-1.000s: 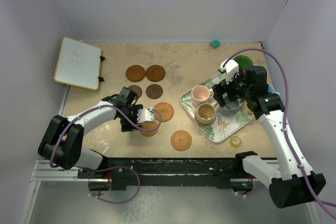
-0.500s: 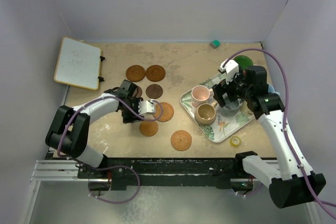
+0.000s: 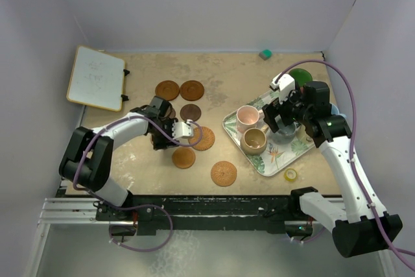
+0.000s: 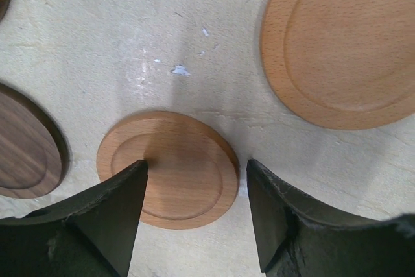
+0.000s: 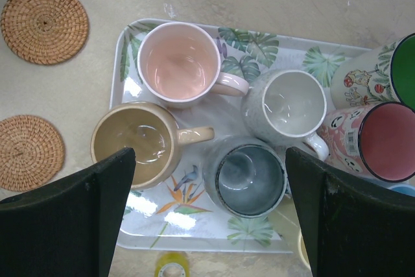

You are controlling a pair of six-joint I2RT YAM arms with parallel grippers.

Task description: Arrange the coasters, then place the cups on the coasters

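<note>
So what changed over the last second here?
The left gripper moved away from the near edge toward the dark coasters, uncovering the light wooden coaster it had been partly hiding; jaws open, nothing held. The right gripper, open above the tray of cups, and everything else stayed put.

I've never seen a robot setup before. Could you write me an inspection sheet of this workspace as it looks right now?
Surface: beige mottled tabletop with a few pale scuffs.
Job's things: several coasters lie flat on the tabletop, none under a cup; mugs are crowded at the leaf-patterned tray.
Clutter: yellow tape roll, whiteboard, small green block.
Grippers: left gripper open, over a light wooden coaster; right gripper open wide above the mugs.
Cables: purple cables loop along both arms.
Surroundings: plain pale walls on three sides; nothing else seen.
</note>
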